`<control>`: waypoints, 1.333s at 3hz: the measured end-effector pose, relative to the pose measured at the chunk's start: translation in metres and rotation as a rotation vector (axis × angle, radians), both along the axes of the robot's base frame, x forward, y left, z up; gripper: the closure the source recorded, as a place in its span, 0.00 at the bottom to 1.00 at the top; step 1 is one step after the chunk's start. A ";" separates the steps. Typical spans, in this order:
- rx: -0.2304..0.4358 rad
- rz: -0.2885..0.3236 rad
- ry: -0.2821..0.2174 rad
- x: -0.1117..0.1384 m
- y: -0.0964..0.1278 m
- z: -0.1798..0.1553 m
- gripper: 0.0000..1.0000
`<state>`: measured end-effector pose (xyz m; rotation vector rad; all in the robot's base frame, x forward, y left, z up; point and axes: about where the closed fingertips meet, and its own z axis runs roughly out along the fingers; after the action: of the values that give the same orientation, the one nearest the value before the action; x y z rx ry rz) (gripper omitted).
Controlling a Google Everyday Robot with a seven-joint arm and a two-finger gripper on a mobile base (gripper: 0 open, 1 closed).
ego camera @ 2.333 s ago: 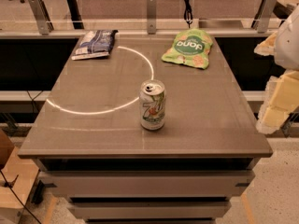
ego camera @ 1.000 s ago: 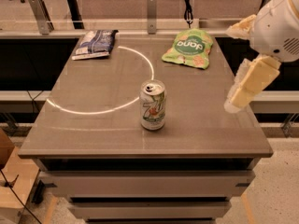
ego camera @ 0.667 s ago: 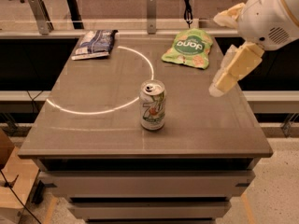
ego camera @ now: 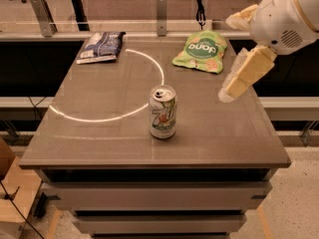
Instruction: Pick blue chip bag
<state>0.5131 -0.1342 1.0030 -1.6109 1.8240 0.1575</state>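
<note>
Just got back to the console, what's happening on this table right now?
The robot is after the blue chip bag, which lies untouched at the far left corner of the table. The gripper hangs over the table's right side, close to the light-green snack bag and far from the blue one. A soda can stands upright near the middle.

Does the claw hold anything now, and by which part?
Nothing is held. The claw hangs above the right side of the table, far from the blue bag at the far left corner.
</note>
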 end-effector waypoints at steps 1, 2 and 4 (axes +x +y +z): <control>0.090 -0.012 -0.033 0.023 0.021 0.003 0.00; 0.228 -0.002 -0.061 0.059 0.046 0.013 0.00; 0.397 -0.054 -0.032 0.121 0.096 0.011 0.00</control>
<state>0.6343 -0.0386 1.0136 -1.2777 1.6817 0.4377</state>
